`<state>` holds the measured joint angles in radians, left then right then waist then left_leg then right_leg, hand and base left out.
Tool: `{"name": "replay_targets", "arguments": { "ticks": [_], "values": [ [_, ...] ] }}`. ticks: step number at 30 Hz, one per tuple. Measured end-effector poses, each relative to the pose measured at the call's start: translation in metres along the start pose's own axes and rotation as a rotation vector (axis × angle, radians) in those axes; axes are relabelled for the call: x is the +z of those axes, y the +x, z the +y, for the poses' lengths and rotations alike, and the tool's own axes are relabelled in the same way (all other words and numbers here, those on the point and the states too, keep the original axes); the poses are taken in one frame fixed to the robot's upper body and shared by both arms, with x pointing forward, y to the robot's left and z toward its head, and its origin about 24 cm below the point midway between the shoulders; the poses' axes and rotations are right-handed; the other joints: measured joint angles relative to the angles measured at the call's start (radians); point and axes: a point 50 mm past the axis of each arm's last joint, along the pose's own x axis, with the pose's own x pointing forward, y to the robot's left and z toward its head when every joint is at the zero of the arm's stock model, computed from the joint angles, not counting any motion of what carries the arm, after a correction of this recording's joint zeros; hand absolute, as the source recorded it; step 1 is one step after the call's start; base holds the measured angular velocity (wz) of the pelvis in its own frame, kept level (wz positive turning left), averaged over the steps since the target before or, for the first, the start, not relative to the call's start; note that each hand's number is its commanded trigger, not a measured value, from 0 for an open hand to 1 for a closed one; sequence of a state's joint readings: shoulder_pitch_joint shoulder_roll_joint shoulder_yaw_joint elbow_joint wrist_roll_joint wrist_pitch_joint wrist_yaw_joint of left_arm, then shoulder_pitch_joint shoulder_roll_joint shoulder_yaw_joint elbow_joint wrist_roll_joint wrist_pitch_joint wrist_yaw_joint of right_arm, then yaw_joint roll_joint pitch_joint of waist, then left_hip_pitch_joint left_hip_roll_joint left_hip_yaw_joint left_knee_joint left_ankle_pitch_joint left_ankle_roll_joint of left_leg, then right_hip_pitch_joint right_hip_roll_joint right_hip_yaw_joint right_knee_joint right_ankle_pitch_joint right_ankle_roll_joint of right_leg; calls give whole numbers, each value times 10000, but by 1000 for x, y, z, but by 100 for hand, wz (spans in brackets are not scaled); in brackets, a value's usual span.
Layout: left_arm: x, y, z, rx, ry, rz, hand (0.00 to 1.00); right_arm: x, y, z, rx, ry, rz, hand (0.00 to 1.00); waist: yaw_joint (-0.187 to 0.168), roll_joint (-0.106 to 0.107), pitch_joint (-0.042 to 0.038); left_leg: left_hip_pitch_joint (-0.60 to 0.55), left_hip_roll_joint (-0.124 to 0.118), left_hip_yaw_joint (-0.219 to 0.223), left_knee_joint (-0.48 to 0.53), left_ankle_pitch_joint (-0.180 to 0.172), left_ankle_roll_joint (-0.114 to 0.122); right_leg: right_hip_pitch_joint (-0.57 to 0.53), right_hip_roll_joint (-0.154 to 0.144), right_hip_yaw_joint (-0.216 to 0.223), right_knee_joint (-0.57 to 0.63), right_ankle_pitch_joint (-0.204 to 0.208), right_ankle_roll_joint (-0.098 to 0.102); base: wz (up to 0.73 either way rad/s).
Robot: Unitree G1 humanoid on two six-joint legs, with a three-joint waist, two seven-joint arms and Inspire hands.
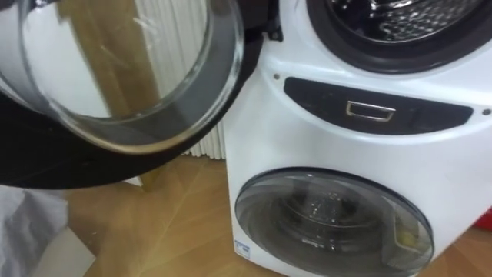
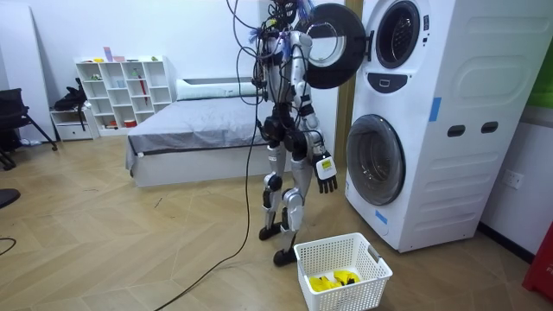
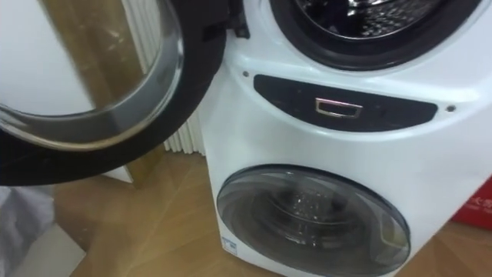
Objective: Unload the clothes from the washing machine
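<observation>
- One white washing machine [image 2: 449, 130] with two stacked drums is being faced by the robot. It is standing near the right hand [image 2: 326, 168], on the room view's right of it.
- One bed [image 2: 199, 130] is lying well behind the hand, and one white shelf unit [image 2: 121, 91] is standing farther off still.
- Two round doors are being counted. The upper door [image 1: 115, 92] is hanging swung open high above the hand, and the lower door [image 1: 330, 223] is sitting closed about level with it.
- One upper drum [image 1: 400, 19] is being shown uncovered, with its perforated metal wall in sight.
- One white basket [image 2: 346, 259] is sitting on the floor below the hand.
- The right hand is being carried low at the robot's side, its fingers hanging loosely spread with nothing grasped.
- Yellow clothes [image 2: 333, 280] are lying in the basket, well below the hand. How many pieces there are cannot be told.
</observation>
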<state>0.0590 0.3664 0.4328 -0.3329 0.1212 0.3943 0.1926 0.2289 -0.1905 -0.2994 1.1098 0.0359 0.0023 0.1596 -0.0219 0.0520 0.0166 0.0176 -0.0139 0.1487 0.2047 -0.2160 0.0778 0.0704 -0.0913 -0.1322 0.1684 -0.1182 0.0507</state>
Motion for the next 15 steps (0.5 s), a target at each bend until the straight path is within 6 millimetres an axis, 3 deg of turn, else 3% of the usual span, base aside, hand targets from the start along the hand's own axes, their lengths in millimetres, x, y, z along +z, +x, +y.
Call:
{"name": "replay_targets", "arguments": {
  "ticks": [10,12,14,15],
  "values": [
    [25,-12,-25,-2452,-44,-955,0,1,1,2,73,166,0,0,298,135,-56,-197,2,1177,-19,133,261,-51,-231,-98,22,156,86,15],
    [26,-15,-33,-3004,-66,-987,0,4,1,3,13,134,-92,0,319,191,-101,-207,0,1345,-34,162,356,-61,-274,-164,40,240,183,-1],
    [25,-21,-35,-3581,23,-1025,0,10,2,7,91,-41,-293,0,321,242,-180,-231,1,1561,-29,203,447,-157,-313,-259,47,330,176,-26],
    [26,-23,-37,-3744,32,-1055,0,11,2,7,112,-48,-320,0,320,258,-183,-231,1,1618,-19,213,481,-159,-319,-272,38,352,159,-25]
  ]
}}
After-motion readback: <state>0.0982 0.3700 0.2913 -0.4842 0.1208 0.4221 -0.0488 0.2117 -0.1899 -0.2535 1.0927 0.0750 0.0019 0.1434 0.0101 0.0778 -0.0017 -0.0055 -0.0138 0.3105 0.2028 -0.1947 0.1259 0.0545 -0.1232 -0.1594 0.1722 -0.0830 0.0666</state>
